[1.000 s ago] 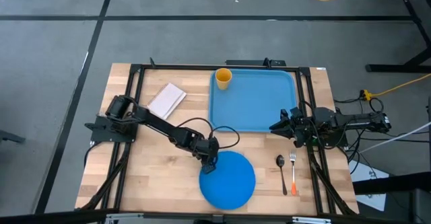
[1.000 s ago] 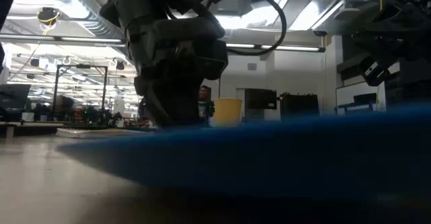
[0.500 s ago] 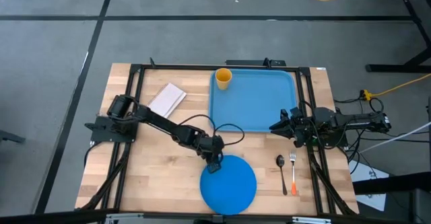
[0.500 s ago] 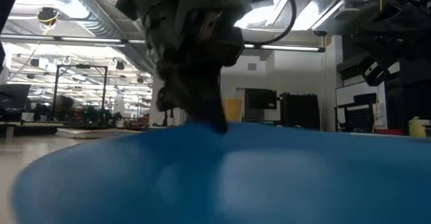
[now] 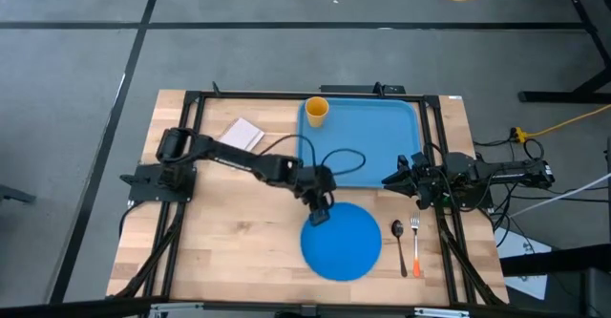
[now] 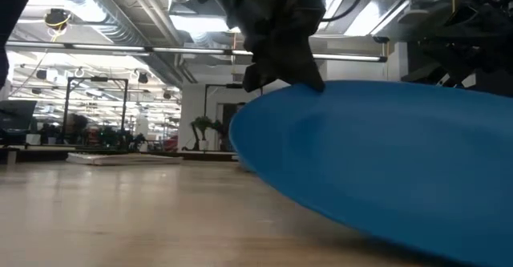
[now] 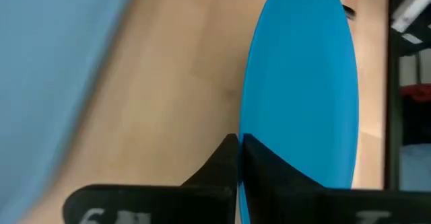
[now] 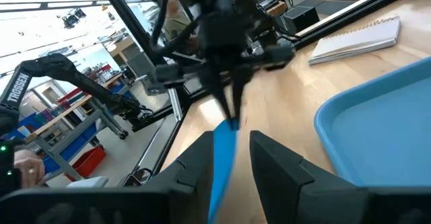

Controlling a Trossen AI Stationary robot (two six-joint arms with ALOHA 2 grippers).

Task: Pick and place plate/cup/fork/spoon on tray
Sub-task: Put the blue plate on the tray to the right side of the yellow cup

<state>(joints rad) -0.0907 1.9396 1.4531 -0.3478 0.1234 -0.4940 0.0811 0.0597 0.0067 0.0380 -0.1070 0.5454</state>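
The round blue plate (image 5: 342, 242) is near the table's front edge, just in front of the light-blue tray (image 5: 368, 156). My left gripper (image 5: 320, 213) is shut on the plate's far-left rim. It also shows in the low view (image 6: 280, 62). The yellow cup (image 5: 317, 111) stands in the tray's far-left corner. The dark spoon (image 5: 398, 232) and the orange-handled fork (image 5: 416, 246) lie on the wood to the right of the plate. My right gripper (image 5: 389, 180) waits open at the tray's near-right corner. My left gripper pinches the plate's rim (image 7: 250, 126) at its far-left edge, one finger on each face. The fingers come slanting down from the table's far left. The plate hangs tilted, the held edge (image 6: 256, 119) raised. I cannot tell whether its near edge is clear of the table.
A white spiral notebook (image 5: 243, 132) lies at the far left of the table. Black frame rails (image 5: 286, 95) run along the table's far edge and both sides. Bare wood (image 5: 229, 251) lies left of the plate.
My left gripper has gone toward the table's right and far edges, toward the tray, still shut on the plate's rim. The plate has gone with it and its held edge has risen, so it now stands tilted.
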